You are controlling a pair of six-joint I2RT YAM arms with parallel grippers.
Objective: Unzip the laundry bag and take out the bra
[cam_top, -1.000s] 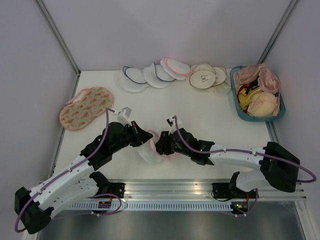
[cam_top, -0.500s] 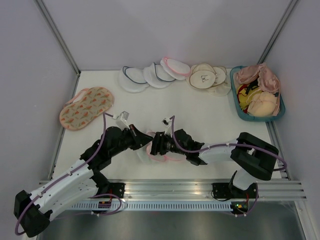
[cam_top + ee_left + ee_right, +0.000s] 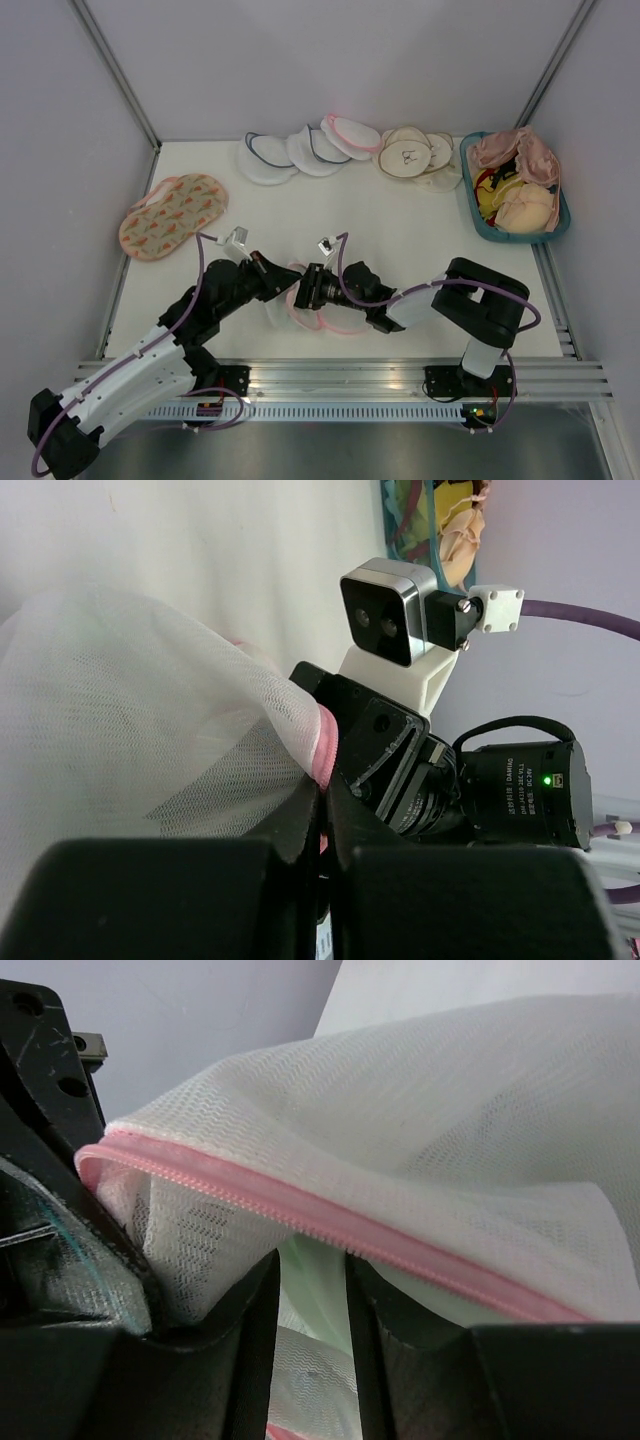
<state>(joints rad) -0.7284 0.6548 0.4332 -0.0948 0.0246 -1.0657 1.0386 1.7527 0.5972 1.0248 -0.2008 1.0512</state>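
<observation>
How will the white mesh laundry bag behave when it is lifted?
Probably floppy: the laundry bag sags in folds. Likely light, since its mesh is thin and see-through. The pink zipper trim looks firmer, perhaps a better hold.

I saw a white mesh laundry bag (image 3: 420, 1120) with pink zipper trim, an orange floral-print bag (image 3: 173, 215), and peach-pink bras (image 3: 527, 207) in a teal basket (image 3: 468, 192).

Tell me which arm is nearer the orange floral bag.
Left. The left arm lies just below-right of the floral bag; the right arm reaches in from beyond the laundry bag.
</observation>
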